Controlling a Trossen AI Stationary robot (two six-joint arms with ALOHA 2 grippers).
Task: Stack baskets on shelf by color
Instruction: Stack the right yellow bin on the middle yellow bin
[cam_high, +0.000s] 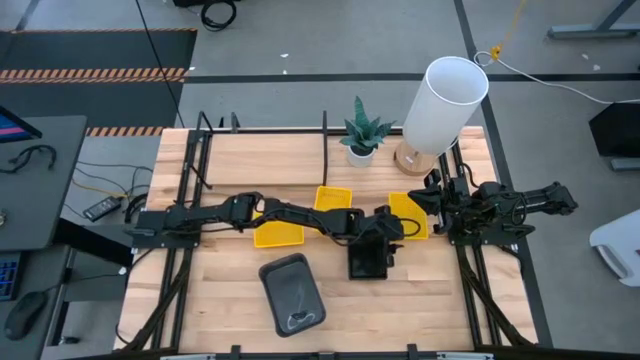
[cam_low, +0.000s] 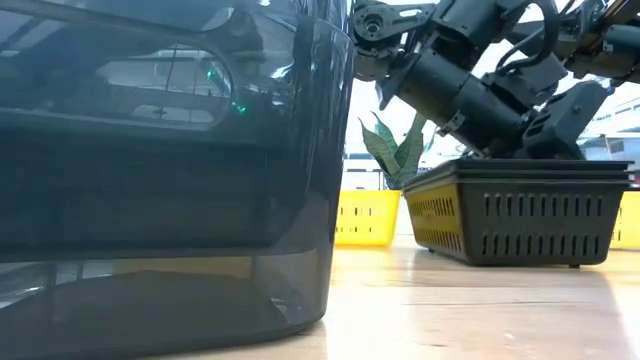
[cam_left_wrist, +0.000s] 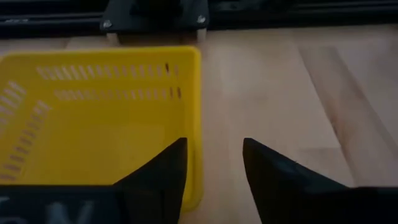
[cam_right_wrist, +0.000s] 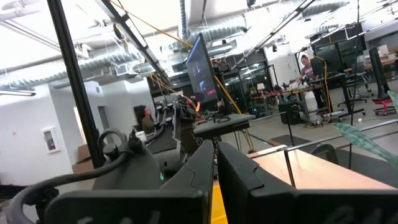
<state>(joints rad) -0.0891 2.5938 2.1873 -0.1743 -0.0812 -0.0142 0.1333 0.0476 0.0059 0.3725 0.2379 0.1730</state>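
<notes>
Three yellow baskets lie mid-table: one (cam_high: 278, 230) under my left arm, one (cam_high: 333, 198) farther back, one (cam_high: 408, 213) to the right. A black slatted basket (cam_high: 368, 260) stands flat on the table below my left wrist, also in the low view (cam_low: 520, 215). A dark grey basket (cam_high: 292, 292) lies near the near edge. My left gripper (cam_high: 395, 228) is open at the right yellow basket (cam_left_wrist: 93, 118). My right gripper (cam_high: 432, 193), shut (cam_right_wrist: 216, 152), waits by the table's right edge. The shelf's black uprights (cam_high: 325, 150) stand at the far side. My left gripper (cam_left_wrist: 212, 144) straddles the yellow basket's side wall (cam_left_wrist: 194, 130) close to a corner, one finger (cam_left_wrist: 168, 168) over the inside and the other (cam_left_wrist: 267, 168) outside over bare wood. Whether either finger touches the wall, I cannot tell.
A white cylinder lamp (cam_high: 445, 105) and a potted plant (cam_high: 362, 135) stand at the far edge. The dark grey basket (cam_low: 160, 170) fills the left of the low view. Bare wood (cam_high: 440, 290) lies near the right front; black frame bars (cam_high: 480, 270) run along both sides.
</notes>
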